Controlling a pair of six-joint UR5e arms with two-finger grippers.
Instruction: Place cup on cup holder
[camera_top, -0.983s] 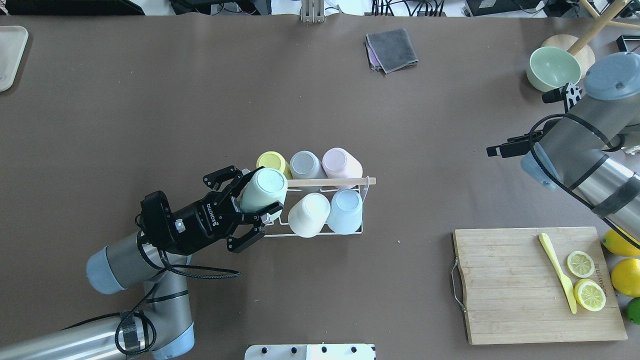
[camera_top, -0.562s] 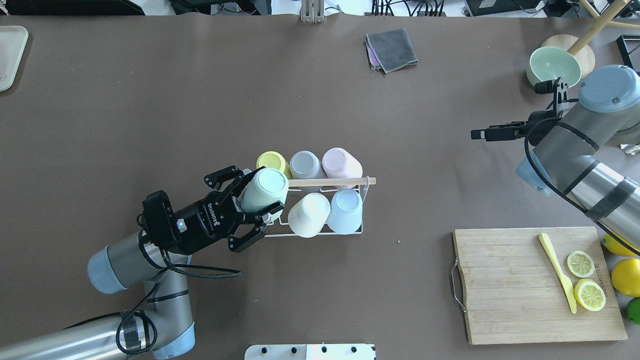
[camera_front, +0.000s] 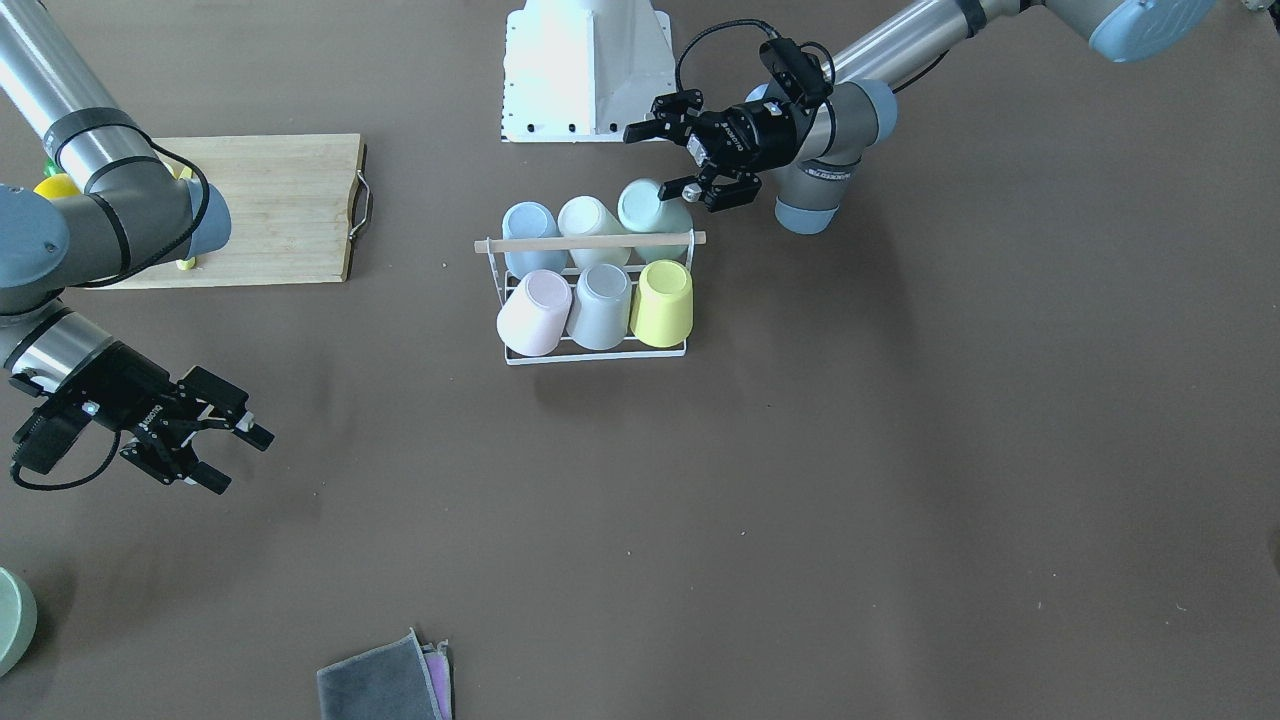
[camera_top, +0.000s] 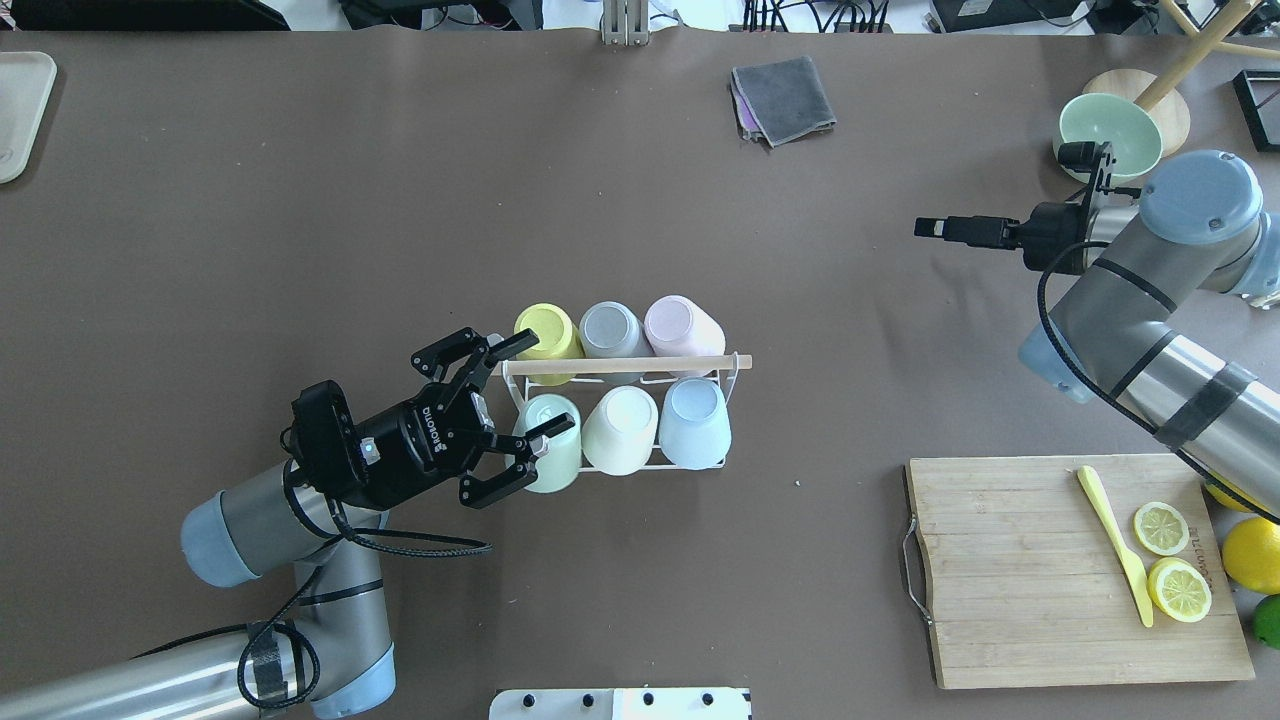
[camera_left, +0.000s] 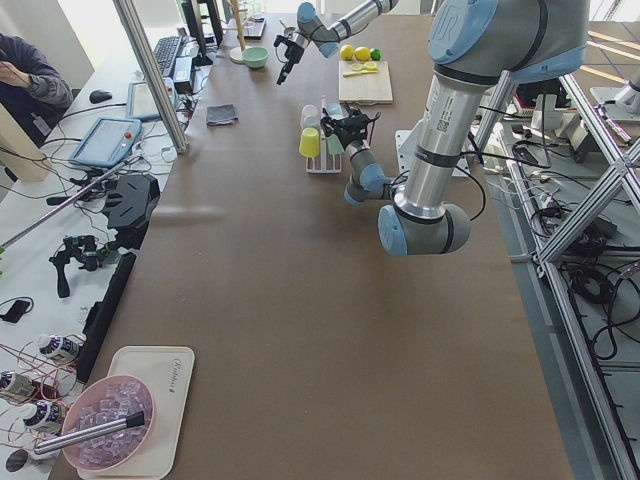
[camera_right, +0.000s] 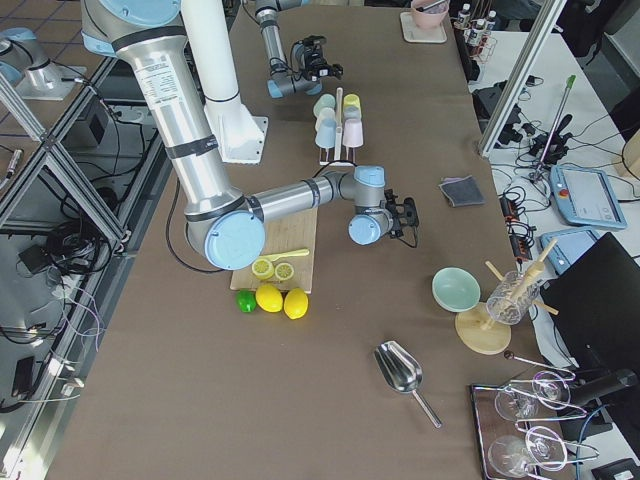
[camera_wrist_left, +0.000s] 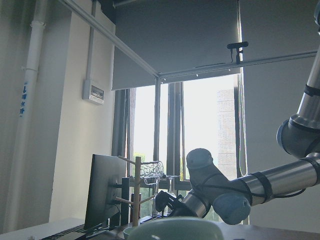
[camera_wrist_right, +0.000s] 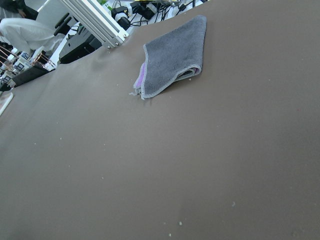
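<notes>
Brown matte paper is spread over the table (camera_top: 300, 200), and near its middle a small white wire cup holder (camera_top: 690, 366), topped by a light wooden rod (camera_top: 600, 366), is seen. A mint-green tapered cup (camera_top: 548, 458) is seated upside down in the holder's corner slot nearest the robot's left. It is tilted, with its closed base uppermost and leaning in toward the rod. Five similar pastel cups (camera_top: 618, 430) fill the other slots, so the holder is judged full.

The left gripper (camera_top: 545, 383) is spread wide and carries nothing, its fingers pointing roughly along the rod. The cup lies just ahead of it, on the robot's side of its axis, with its long axis running across that line. In the overhead view the rod's end falls between the jaws. Whether the nearer finger touches the cup cannot be told; perhaps it does not.

A straight retreat along the gripper's own axis is judged to be needed, since a sideways sweep could catch the rod or the cup. The right gripper (camera_front: 238, 460) is likewise open and empty, well apart from the holder.

The cups look smooth, matte and light, probably plastic; the wire is thin and coated.
</notes>
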